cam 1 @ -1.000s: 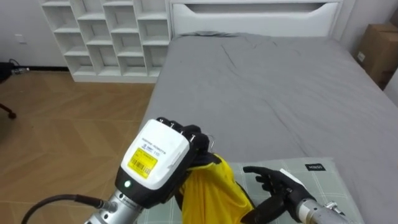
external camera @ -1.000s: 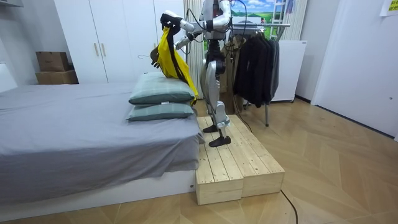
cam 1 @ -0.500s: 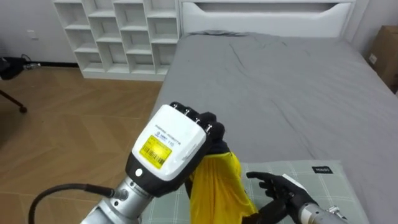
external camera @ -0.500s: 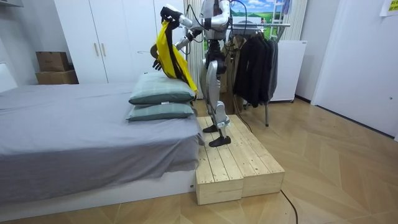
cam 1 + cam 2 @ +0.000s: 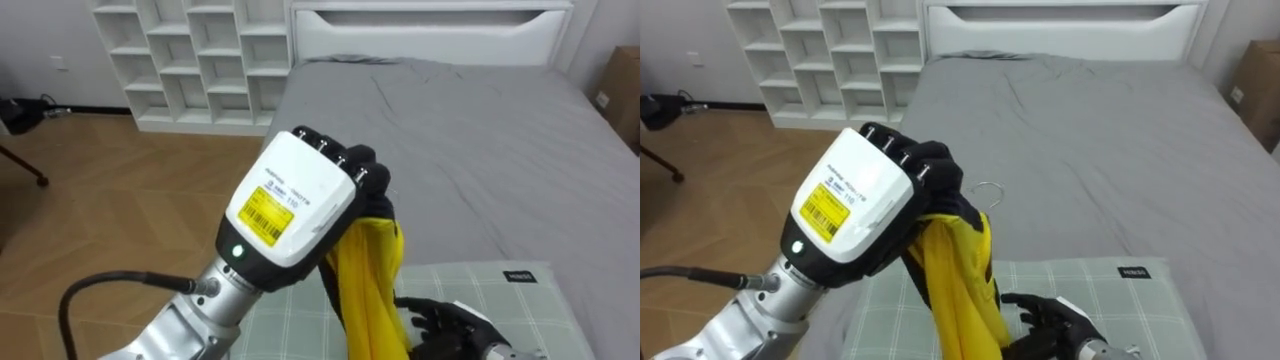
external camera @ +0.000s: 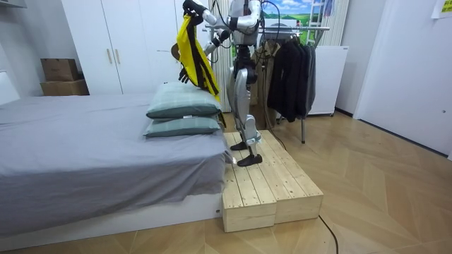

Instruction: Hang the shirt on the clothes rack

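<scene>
My left hand [image 5: 300, 205] is raised in front of my head, its fingers curled round the top of a yellow garment [image 5: 370, 290]. A thin metal hanger hook [image 5: 985, 188] pokes out just behind that hand. The garment hangs straight down from it over the pillows [image 6: 183, 106]. Beside the cloth's lower part, my right hand [image 5: 445, 322] is held with fingers spread. In the room view I stand on a wooden platform [image 6: 265, 187] at the foot of the bed, with the left hand [image 6: 191, 7] high and the garment [image 6: 194, 53] dangling.
The grey bed [image 5: 470, 130] stretches ahead, with a white headboard and white cube shelves [image 5: 190, 60] beyond. A clothes rack [image 6: 293, 29] with dark clothes [image 6: 289, 74] stands behind me. A cardboard box [image 5: 618, 80] sits at the far right.
My left hand has lifted the yellow garment higher, so it hangs longer and straighter. The right hand has dropped lower in the eye view.
</scene>
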{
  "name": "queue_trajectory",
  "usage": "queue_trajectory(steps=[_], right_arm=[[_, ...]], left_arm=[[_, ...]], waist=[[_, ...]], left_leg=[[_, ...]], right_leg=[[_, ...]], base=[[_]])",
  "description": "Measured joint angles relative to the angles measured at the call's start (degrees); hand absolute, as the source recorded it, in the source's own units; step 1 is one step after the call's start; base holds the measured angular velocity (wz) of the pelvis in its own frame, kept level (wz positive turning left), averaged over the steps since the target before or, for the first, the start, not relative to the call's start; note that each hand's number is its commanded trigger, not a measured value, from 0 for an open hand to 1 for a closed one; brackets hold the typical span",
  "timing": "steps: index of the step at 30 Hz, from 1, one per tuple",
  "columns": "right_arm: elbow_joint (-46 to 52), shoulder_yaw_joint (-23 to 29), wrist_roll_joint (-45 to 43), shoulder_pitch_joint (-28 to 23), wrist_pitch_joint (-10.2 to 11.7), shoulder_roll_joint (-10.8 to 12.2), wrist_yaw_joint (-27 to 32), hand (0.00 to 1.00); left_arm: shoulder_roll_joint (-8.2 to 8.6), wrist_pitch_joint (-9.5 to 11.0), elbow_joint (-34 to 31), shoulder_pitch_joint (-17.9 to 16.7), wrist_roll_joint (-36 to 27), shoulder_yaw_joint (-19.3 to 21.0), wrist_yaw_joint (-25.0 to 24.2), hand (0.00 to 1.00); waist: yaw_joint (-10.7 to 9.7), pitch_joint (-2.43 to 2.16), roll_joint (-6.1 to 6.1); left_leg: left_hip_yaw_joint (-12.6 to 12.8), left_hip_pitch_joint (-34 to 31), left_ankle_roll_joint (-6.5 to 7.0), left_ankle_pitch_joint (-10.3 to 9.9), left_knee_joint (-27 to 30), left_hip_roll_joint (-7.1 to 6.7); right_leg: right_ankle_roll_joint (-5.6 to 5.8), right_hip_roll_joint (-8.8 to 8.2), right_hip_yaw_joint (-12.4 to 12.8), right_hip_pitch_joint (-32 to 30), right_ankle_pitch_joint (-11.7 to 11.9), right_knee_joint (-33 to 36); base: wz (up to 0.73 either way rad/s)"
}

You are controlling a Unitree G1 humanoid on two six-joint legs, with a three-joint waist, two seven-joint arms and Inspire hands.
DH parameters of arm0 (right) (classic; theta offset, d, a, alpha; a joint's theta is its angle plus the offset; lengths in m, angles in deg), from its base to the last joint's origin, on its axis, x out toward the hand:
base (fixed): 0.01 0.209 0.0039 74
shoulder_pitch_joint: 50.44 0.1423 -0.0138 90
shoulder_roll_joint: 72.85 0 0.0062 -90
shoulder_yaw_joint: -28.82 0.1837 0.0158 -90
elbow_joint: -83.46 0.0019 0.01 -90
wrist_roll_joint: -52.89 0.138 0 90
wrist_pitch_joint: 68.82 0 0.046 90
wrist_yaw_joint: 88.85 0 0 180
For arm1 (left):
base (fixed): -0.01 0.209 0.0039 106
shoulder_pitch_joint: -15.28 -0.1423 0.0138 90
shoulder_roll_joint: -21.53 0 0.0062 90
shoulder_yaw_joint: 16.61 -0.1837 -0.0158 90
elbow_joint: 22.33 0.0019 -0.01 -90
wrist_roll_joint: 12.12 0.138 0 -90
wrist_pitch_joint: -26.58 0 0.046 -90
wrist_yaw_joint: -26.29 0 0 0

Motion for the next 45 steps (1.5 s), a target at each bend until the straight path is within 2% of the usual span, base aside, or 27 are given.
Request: queue_trajectory(steps=[9, 14, 18, 22, 25, 26, 27, 28, 29, 30, 39, 43, 45], right_arm=[[1.44, -3.93, 1.84, -0.09, -0.16, 0.18, -9.48, 0.00], [6.48, -7.36, 1.98, -0.10, -0.84, -0.13, -11.76, 0.00], [8.84, -8.32, 1.97, -0.10, -2.19, -0.24, -13.66, 0.00], [13.42, -8.93, 3.25, -0.09, -2.41, -0.88, -14.36, 0.00], [14.28, -9.06, 5.31, -0.08, -2.41, -0.23, -14.35, 0.00], [14.92, -9.39, 5.70, -0.08, -2.41, -0.24, -14.34, 0.04], [15.73, -9.44, 5.70, -0.08, -2.50, -0.27, -14.30, 0.25], [16.24, -9.44, 5.70, -0.08, -2.51, -0.32, -14.26, 0.66], [17.53, -9.43, 5.70, -0.08, -2.51, -0.55, -14.10, 0.75], [18.71, -9.43, 5.81, -0.08, -2.50, -0.79, -13.82, 1.00], [20.03, -9.37, 5.98, -0.08, -2.63, -1.19, -11.71, 1.00], [20.65, -9.41, 5.70, -0.08, -2.49, -1.44, -11.90, 1.00], [20.66, -9.41, 5.70, -0.08, -2.48, -1.59, -11.82, 1.00]], left_arm=[[-0.89, 0.06, 0.08, -0.61, -0.08, -0.27, -0.05, 1.00], [-1.03, -0.11, 0.26, -1.09, -0.08, -2.99, -0.03, 1.00], [-1.12, -0.39, 0.18, -1.14, -0.18, -3.04, 0.03, 1.00], [-0.90, -0.39, 0.20, -1.13, -0.33, -3.02, 1.52, 1.00], [-0.50, -0.38, 0.20, -1.06, -0.37, -3.02, 2.33, 1.00], [-0.44, -0.36, 0.20, -1.07, -0.37, -3.03, 2.84, 1.00], [-0.43, -0.34, 0.20, -1.07, -0.37, -2.98, 3.10, 1.00], [-0.43, -0.33, 0.20, -1.07, -0.37, -2.94, 3.21, 1.00], [-0.43, -0.32, 0.19, -1.05, -0.37, -2.78, 3.73, 1.00], [-0.44, -0.32, 0.17, -1.05, -0.39, -2.67, 4.43, 1.00], [-0.50, -0.19, -0.57, -1.06, -0.39, -2.60, 8.69, 1.00], [-0.39, -2.00, -0.55, -1.02, -0.51, -1.40, 8.67, 1.00], [-0.40, -1.90, -0.40, -1.03, -1.36, -1.01, 8.67, 1.00]], waist=[[0.62, 0.00, 0.00], [0.80, -0.04, 0.03], [1.67, -0.30, 0.39], [2.40, -0.42, 0.23], [2.30, -0.44, 0.14], [2.33, -0.41, 0.09], [2.32, -0.36, -0.02], [2.31, -0.37, -0.10], [2.31, -0.35, -0.30], [2.30, -0.35, -0.49], [2.24, -0.40, -0.72], [2.11, -0.39, -0.62], [2.12, -0.36, -0.34]], left_leg=[[0.05, 0.76, 0.00, 0.00, -0.03, 0.18], [0.17, 0.88, 0.00, 0.00, 0.09, 0.19], [0.45, 0.94, 0.00, 0.00, 0.05, 0.21], [0.53, 0.94, -0.01, 0.01, 0.04, 0.22], [0.51, 1.08, -0.02, 0.02, -0.02, 0.19], [0.50, 1.22, -0.01, 0.03, -0.10, 0.19], [0.50, 1.37, -0.01, 0.03, -0.14, 0.21], [0.50, 1.38, -0.01, 0.03, -0.14, 0.22], [0.48, 1.36, -0.01, 0.03, -0.14, 0.22], [0.46, 1.33, -0.01, 0.03, -0.14, 0.22], [0.08, 1.21, -0.01, 0.02, -0.14, 0.21], [0.01, 1.11, -0.02, 0.02, -0.13, 0.20], [-0.03, 1.03, -0.02, 0.02, -0.04, 0.22]], right_leg=[[0.00, 0.05, 0.70, 0.51, 0.00, 0.05], [-0.02, 0.06, 1.02, 0.50, 0.01, 0.15], [-0.03, 0.06, 1.17, -0.03, 0.02, 0.29], [-0.03, 0.07, 1.12, -0.26, 0.01, 0.68], [-0.02, 0.06, 1.15, -0.29, 0.01, 0.95], [-0.02, 0.03, 1.14, -0.15, 0.01, 0.95], [-0.02, 0.02, 1.14, -0.02, 0.01, 0.96], [-0.01, 0.02, 1.14, 0.01, 0.01, 0.96], [-0.01, 0.02, 1.08, -0.01, 0.00, 0.97], [-0.01, 0.02, 1.04, -0.02, 0.00, 0.97], [-0.01, 0.02, 0.65, -0.05, 0.00, 1.05], [-0.02, 0.06, 0.55, 0.12, 0.01, 1.06], [-0.02, 0.00, 0.50, 0.21, 0.01, 1.07]], base=[[0.00], [-0.01], [-0.04], [-0.01], [0.00], [0.00], [0.00], [0.00], [0.00], [0.00], [0.01], [0.00], [0.00]])
